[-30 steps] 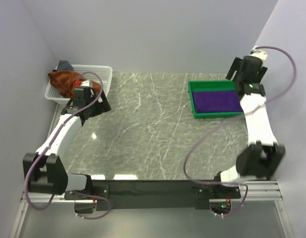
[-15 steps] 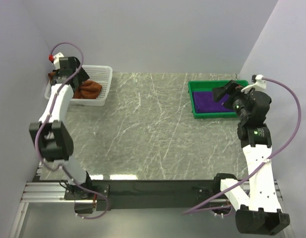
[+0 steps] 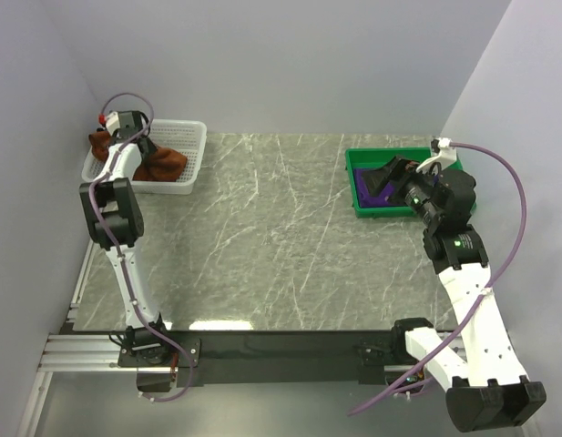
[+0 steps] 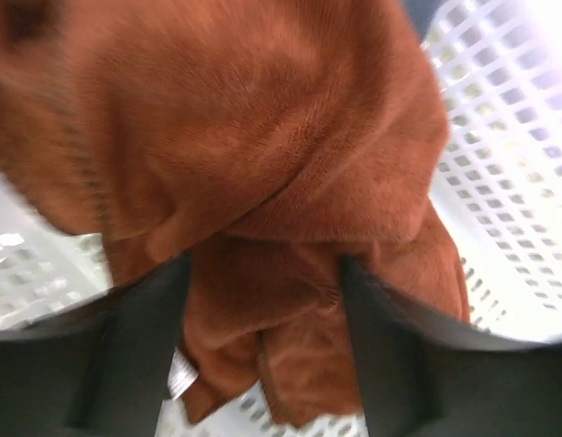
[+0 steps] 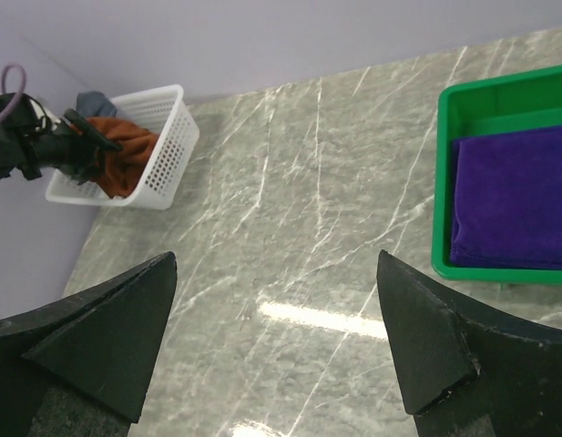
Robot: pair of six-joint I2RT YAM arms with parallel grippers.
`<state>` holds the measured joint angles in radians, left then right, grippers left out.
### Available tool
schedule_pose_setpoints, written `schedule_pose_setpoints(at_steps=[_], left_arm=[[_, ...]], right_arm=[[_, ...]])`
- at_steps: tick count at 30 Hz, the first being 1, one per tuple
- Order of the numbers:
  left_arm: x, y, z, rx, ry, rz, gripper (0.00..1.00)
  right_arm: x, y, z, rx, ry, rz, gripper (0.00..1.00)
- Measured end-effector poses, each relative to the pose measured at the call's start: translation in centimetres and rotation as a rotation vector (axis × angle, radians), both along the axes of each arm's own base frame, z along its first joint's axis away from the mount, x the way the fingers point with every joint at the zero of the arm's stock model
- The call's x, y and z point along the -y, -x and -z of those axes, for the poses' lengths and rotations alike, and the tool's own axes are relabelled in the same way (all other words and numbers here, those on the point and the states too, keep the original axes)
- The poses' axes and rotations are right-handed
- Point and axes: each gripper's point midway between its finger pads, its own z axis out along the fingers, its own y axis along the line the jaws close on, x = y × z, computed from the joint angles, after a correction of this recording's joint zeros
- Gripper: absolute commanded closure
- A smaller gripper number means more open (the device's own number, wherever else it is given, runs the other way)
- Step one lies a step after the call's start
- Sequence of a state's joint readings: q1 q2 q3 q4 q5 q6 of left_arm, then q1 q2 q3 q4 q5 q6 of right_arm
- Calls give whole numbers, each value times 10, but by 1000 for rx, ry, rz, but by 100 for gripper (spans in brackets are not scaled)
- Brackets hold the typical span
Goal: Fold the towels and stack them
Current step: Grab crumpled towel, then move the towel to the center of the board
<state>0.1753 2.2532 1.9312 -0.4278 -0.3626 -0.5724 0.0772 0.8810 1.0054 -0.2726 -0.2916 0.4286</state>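
From above, the left gripper [image 3: 127,146] dips into the white mesh plastic basket [image 3: 191,146], with a rumpled rust-brown terry towel [image 3: 162,166] just beside its jaws. The right gripper [image 3: 387,176] hangs over the green plastic tray [image 3: 353,187], a folded purple terry towel [image 3: 372,193] beneath its jaws.

At the left wrist, the jaws stand apart astride a fold of the rust-brown terry towel; I cannot tell whether they squeeze it.

At the right wrist, the jaws are spread wide, with the folded purple terry towel ahead and to their right.

Overhead cam sits high behind the arm bases, looking down over the whole tabletop [image 3: 262,237]. Left wrist cam is pressed close on the rust-brown towel [image 4: 262,164] in the basket [image 4: 508,182]. Right wrist cam looks across the tabletop from farther back, sharing basket and tray [image 5: 499,105] with overhead.
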Motion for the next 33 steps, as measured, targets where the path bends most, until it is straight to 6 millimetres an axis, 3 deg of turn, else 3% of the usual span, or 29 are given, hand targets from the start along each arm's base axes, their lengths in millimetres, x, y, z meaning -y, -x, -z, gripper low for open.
schedule_pose_setpoints(at_steps=[2, 3, 5, 10, 14, 18, 24, 26, 28, 30, 33], left_arm=[[1, -3, 16, -11, 12, -2, 59], [1, -4, 18, -10, 19, -7, 90], [1, -5, 23, -11, 21, -8, 98], [2, -3, 10, 14, 15, -6, 99], [3, 3, -34, 61, -9, -6, 98], [5, 12, -110, 170, -51, 2, 94], [18, 38, -251, 424, -104, 40, 89], [26, 47, -280, 481, -106, 70, 85], [34, 53, -295, 515, -96, 107, 92], [44, 51, -297, 523, -73, 147, 99], [64, 48, -271, 466, -38, 209, 99]], right_arm=[[-1, 0, 1, 0, 9, -2, 4], [0, -1, 2, 0, 12, 1, 4], [0, -3, 3, -2, 22, 5, 4], [2, -4, 5, -1, 39, 13, 5], [3, -3, 5, 1, 44, 18, 5], [3, 0, 1, 12, 42, 18, 5], [2, 8, -7, 41, 37, 11, 5], [2, 10, -7, 46, 36, 9, 5], [2, 12, -8, 50, 34, 6, 6], [0, 14, -8, 51, 31, -2, 6], [-1, 16, -5, 49, 30, -9, 6]])
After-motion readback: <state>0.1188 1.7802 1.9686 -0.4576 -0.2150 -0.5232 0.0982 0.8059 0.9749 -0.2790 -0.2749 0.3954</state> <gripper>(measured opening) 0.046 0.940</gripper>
